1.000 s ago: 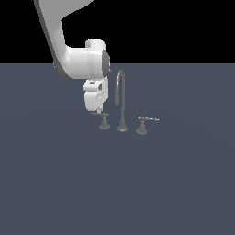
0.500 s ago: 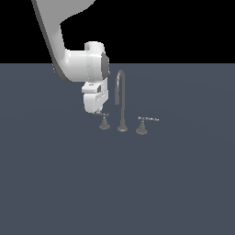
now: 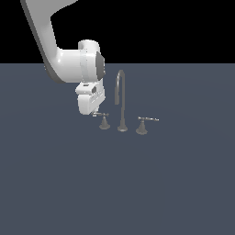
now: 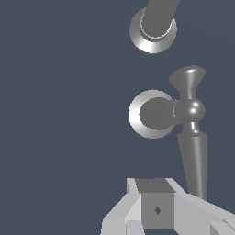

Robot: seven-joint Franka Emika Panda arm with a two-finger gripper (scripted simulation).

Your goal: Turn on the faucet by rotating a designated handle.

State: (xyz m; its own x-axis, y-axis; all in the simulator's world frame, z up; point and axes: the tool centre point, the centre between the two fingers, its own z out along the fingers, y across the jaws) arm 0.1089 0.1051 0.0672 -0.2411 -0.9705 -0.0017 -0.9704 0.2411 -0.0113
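Step in hand, as I read it: final approach to the handle (image 3: 104,120), contact not confirmed. The gripper (image 3: 95,113) sits at centre-left of the exterior frame, just beside the tip of the thin lever.

To do it well:
- Push at the lever's far tip, not near the cone base, for more torque and less slip.
- Sweep on an arc around the cone's axis; a straight push will slide off the thin rod.
- Keep the fingertip low enough to catch the lever but off the counter (image 3: 117,183).
- Stay clear of the gooseneck spout (image 3: 120,98) of the faucet, just right of the handle in the exterior frame.

Gripper state: cannot tell. The wrist view shows only one finger (image 4: 156,209) at bottom centre, and the exterior view is too small.

Relative position: in the wrist view the lever (image 4: 193,151) runs down the right side of the frame and ends just beside the finger; touching or a hair apart, can't say. The twin handle (image 3: 142,125), right of the spout, is well apart from the gripper.
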